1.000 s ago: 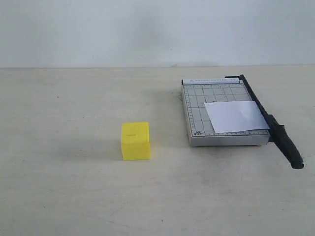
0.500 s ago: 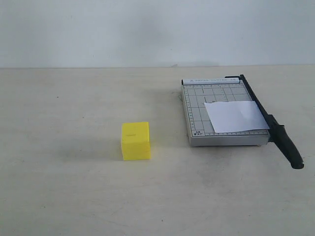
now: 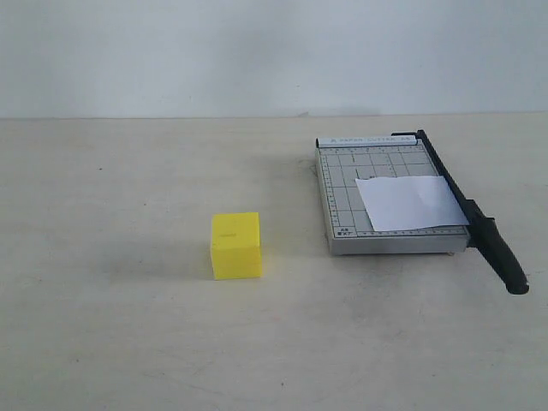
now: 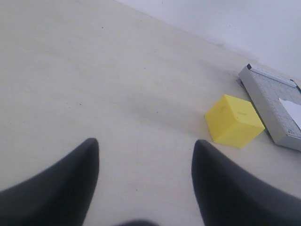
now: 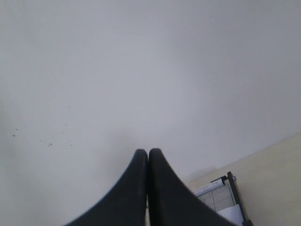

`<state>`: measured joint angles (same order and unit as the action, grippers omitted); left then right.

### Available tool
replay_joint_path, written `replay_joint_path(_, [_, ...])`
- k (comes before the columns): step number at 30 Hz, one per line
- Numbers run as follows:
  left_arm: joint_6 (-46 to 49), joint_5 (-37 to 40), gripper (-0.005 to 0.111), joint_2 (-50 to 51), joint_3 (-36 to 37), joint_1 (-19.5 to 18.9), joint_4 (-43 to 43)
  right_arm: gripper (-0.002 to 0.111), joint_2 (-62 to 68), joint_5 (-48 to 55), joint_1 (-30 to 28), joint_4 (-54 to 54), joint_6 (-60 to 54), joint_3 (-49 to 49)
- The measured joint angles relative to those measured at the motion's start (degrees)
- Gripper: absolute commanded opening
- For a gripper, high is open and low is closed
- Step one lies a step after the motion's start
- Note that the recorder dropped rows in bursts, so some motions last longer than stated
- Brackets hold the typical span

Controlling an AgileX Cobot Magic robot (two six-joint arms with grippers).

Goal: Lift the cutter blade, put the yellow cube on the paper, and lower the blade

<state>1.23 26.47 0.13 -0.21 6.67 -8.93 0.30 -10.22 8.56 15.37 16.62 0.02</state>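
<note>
The yellow cube (image 3: 235, 245) sits on the table left of the grey trimmer board (image 3: 342, 197). The white paper (image 3: 409, 203) lies flat on the board's right part. The cutter blade (image 3: 467, 210) rests down along the board's right edge, its thick black handle (image 3: 503, 257) jutting past the front. Neither arm shows in the exterior view. In the left wrist view my left gripper (image 4: 146, 146) is open over bare table, with the cube (image 4: 233, 121) and the board (image 4: 273, 108) ahead, apart from it. My right gripper (image 5: 148, 153) is shut on nothing, facing the wall; the board (image 5: 218, 197) and blade (image 5: 237, 197) show below it.
The beige table (image 3: 128, 325) spreads wide around the cube and trimmer. A white wall (image 3: 257, 51) rises behind the table's far edge.
</note>
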Motion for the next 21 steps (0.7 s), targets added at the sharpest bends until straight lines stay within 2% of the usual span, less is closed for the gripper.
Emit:
replay_joint_path(3, [0.00, 0.00, 0.056, 0.00, 0.00, 0.00, 0.00, 0.013, 0.00, 6.09, 0.00, -0.49, -2.55, -1.40])
replay_joint_path(9, [0.00, 0.08, 0.056, 0.00, 0.00, 0.00, 0.00, 0.056, 2.78, 22.66, 0.00, -4.70, -12.30, -12.33])
replay_joint_path(10, [0.00, 0.08, 0.056, 0.00, 0.00, 0.00, 0.00, 0.060, 4.82, 25.23, 0.00, -6.15, -12.87, -14.33])
replay_joint_path(15, [0.00, 0.08, 0.056, 0.00, 0.00, 0.00, 0.00, 0.064, 23.05, 40.63, 0.00, -17.00, -13.44, -25.31])
replay_joint_path(21, [0.00, 0.08, 0.056, 0.00, 0.00, 0.00, 0.00, 0.064, 44.30, 46.33, 0.00, -19.50, -16.31, -35.39])
